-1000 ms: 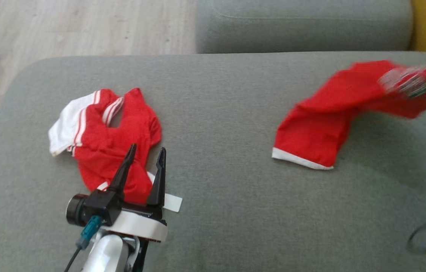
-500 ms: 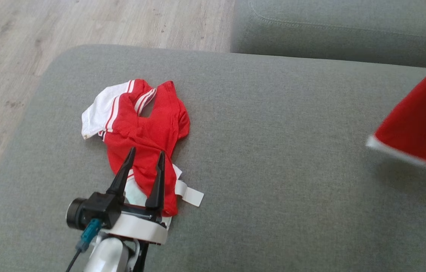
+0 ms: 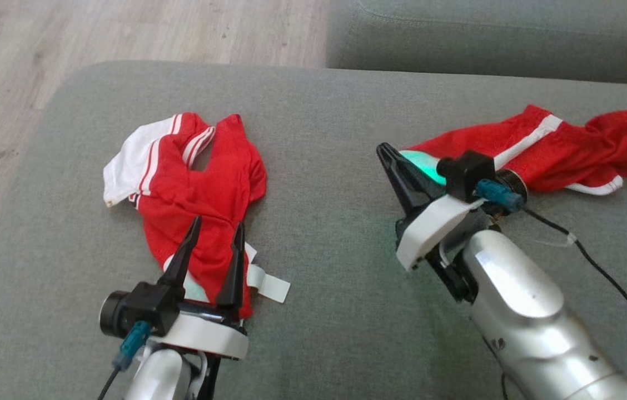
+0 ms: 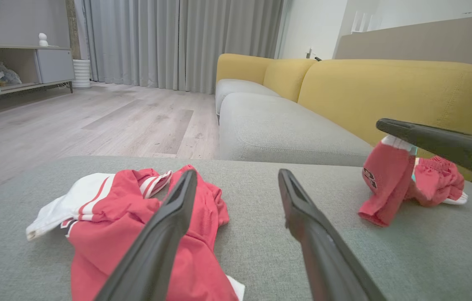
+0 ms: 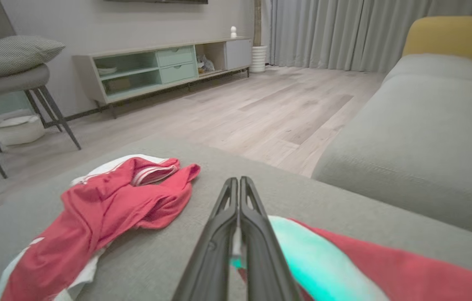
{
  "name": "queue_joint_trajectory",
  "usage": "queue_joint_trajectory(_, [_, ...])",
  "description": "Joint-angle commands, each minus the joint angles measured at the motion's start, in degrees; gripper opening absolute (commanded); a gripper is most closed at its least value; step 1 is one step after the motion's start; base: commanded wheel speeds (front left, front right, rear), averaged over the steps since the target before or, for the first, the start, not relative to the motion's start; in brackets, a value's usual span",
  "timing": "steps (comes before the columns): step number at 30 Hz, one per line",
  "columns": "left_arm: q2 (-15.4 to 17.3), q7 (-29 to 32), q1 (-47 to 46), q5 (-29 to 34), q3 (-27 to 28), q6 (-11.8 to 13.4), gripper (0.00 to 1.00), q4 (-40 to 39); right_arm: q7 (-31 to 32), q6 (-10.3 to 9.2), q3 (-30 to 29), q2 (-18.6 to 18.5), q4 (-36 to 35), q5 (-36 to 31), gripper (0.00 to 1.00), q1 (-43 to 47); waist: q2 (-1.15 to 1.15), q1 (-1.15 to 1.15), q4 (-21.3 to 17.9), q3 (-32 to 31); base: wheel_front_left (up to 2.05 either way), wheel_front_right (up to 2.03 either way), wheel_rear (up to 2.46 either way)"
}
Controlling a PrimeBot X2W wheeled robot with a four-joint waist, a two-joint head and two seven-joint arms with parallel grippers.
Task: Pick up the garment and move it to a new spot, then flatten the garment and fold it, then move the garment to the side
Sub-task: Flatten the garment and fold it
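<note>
Right fingers (image 3: 397,169) — pressed shut, tips together, nipping the white-edged hem of the garment (image 3: 563,150). From the left wrist, cloth seen rising off the surface up to them, so judged a real pinch; only a sliver of fabric visible between the tips in the right wrist view. Left fingers (image 3: 235,255) — spread wide, holding nothing, poised over the near end of a second red-and-white garment (image 3: 191,189).

Position: garment strung out toward the right side of the grey ottoman (image 3: 336,105), close to its far edge. Bunched end farthest right, white side stripe up, most of it lying on the ottoman. Second garment crumpled near the far left corner, well apart from the first.

Handling (judgement): thin sports mesh by the look. Light, limp, no stiffness, probably a little slick. Will sag and trail from a single pinch, and will collapse on itself when set down. No fragility concern. Hems and waistband thicker, so better purchase there than on single-layer cloth.

Where to grip: for flattening, two corners of one edge, one per set of fingers, then pull taut and drag across the ottoman. Present hold on one hem point only, enough for carrying but not for spreading. Risks: slipping out of a shallow pinch; catching both layers at once.
</note>
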Motion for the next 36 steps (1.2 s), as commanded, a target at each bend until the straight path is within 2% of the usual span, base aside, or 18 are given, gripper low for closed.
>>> queue_joint_trajectory(1, [-0.04,-0.55,-2.5,-0.06,1.64,0.18,1.0,-1.68,-1.27,-0.04,0.52,1.03,-3.25,2.08,0.0,-3.92,0.0,0.0,-0.49,0.14,0.0,0.0,0.0])
queue_joint_trajectory(9, [-0.05,-0.55,-2.2,0.07,1.98,0.22,1.0,-1.33,-2.32,-0.04,2.24,1.29,-5.75,7.05,0.0,-1.89,0.0,0.0,-2.88,-0.01,0.0,0.0,0.0])
queue_joint_trajectory(12, [-0.05,-0.55,-1.91,0.1,2.29,0.35,1.0,-1.43,-3.32,-0.04,1.18,1.32,-7.72,8.04,0.0,-2.31,0.0,0.0,-4.4,-0.43,0.0,0.0,0.0])
queue_joint_trajectory(21, [-0.05,-0.55,-1.42,-0.2,1.62,0.41,1.0,-1.72,-1.35,-0.04,-0.84,0.68,-12.25,6.58,0.0,-4.09,0.0,0.0,-6.66,-2.52,0.0,0.0,0.0])
queue_joint_trajectory(25, [-0.05,-0.55,-0.98,-0.4,0.88,0.52,1.0,-1.88,-1.53,-0.04,-3.28,0.63,-13.62,5.78,0.0,1.92,0.0,0.0,-6.45,-2.98,0.0,0.0,0.0])
queue_joint_trajectory(33, [-0.05,-0.55,-0.29,0.72,1.16,0.39,1.0,-2.13,-4.55,-0.04,-16.28,1.18,-16.43,1.91,0.0,20.25,0.0,0.0,-7.1,-3.0,0.0,0.0,0.0])
queue_joint_trajectory(36, [-0.05,-0.55,-0.07,1.34,1.51,0.32,1.0,-2.14,-5.22,-0.04,-19.9,1.34,-16.63,2.82,0.0,25.06,0.0,0.0,-7.97,-2.77,0.0,0.0,0.0])
